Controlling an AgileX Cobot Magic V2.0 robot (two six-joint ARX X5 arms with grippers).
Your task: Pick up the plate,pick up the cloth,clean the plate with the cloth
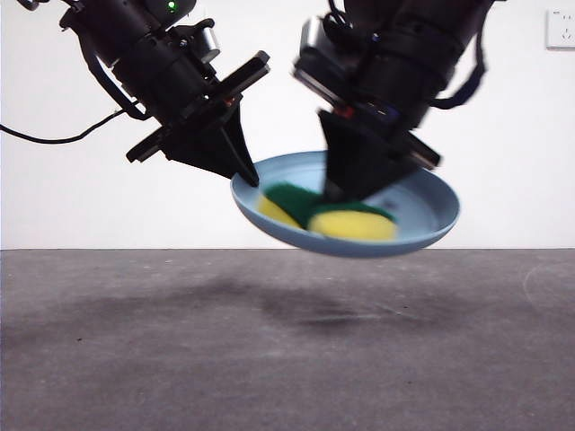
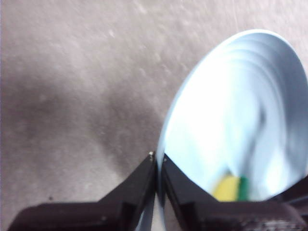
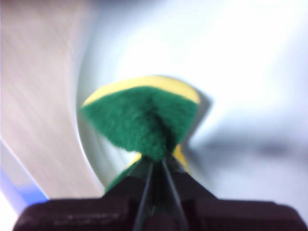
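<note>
Left end effector (image 1: 243, 171): clenched on the rim of the plate (image 1: 422, 202), jaws pinched thin over the edge at the plate's left side in the front view; in the left wrist view the same end effector (image 2: 158, 161) shows its two black tips meeting on the rim, with the pale blue bowl of the plate (image 2: 226, 120) spreading away from them. Right end effector (image 1: 346, 190): clamped on the cloth (image 1: 355, 224), which is a yellow sponge with a green scouring face; in the right wrist view the end effector (image 3: 156, 166) bites the sponge's near end so that the cloth (image 3: 139, 120) fans out ahead of it, green side toward the camera. Plate, position: held in the air, clear of the grey worktop (image 1: 287, 359), tilted, its hollow turned up toward the right arm. Cloth, position: inside the plate's hollow, apparently lying against the inner surface just below and ahead of my right jaws. Governing relation, as I judge it: the sponge sits between the right end effector and the plate floor, long side running across the plate from the gripped rim toward the far one, so a wiping stroke would travel along that line. Blur in both wrist views prevents me confirming how firmly the cloth presses.
</note>
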